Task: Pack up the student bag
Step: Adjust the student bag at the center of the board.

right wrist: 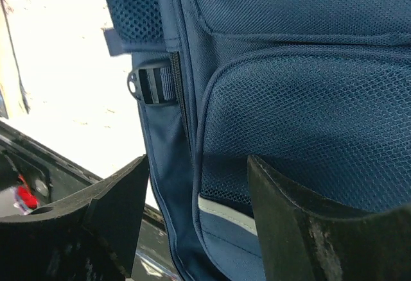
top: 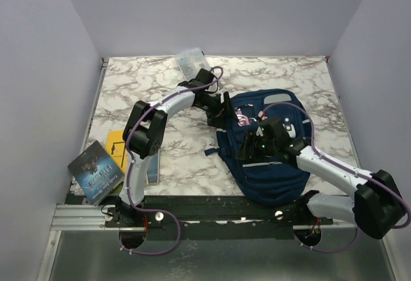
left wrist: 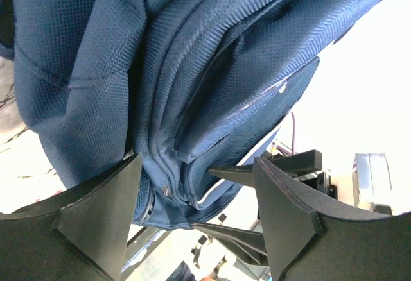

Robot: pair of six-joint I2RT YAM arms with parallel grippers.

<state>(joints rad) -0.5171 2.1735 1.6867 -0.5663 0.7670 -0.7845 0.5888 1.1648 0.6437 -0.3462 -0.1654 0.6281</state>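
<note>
Bag lies flat, front pockets up. Left gripper sits at the bag's far-left edge, right gripper over its near pocket. Both have fingers spread astride the fabric, pinching nothing. Likely placed to part the opening. Books left of the bag, not yet packed.

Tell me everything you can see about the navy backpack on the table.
The student bag is a navy backpack of woven, nylon-like fabric, with mesh-textured front pockets, pale grey trim lines, zippers, a black strap buckle and a small pink label. It lies on the marble-patterned table, right of centre, near the front edge. The left gripper straddles one corner with jaws apart; the right gripper stands open over a pocket seam.
</note>
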